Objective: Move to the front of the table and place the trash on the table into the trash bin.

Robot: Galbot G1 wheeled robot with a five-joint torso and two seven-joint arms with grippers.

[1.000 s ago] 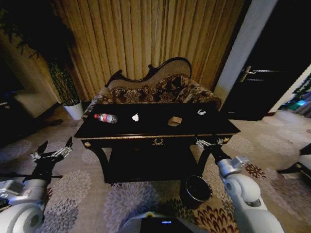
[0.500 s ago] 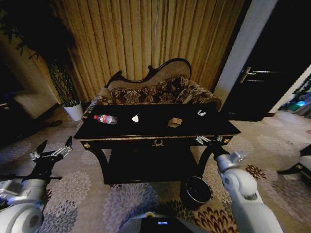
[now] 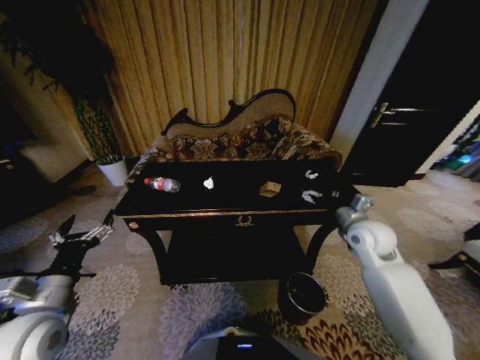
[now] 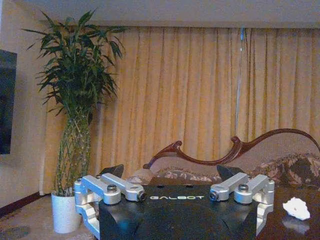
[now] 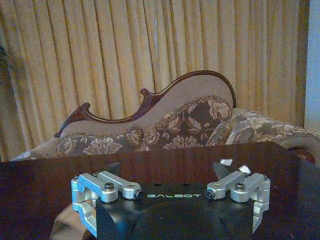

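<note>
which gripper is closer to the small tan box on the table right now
The right. The right gripper is above the table's right end, close beside the small tan box. The left gripper is held above table height, off the table's left end.

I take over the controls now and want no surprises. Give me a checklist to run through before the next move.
1. Robot in front of table: ok.
2. Right gripper open, over the table's right end: ok.
3. Left gripper open, above table height, off the table's left: ok.
4. Trash on the table: bottle, paper wad, box, another white scrap: ok.
5. Bin upright on the floor by the right arm: ok.
6. Bin empty: cannot tell.
</note>
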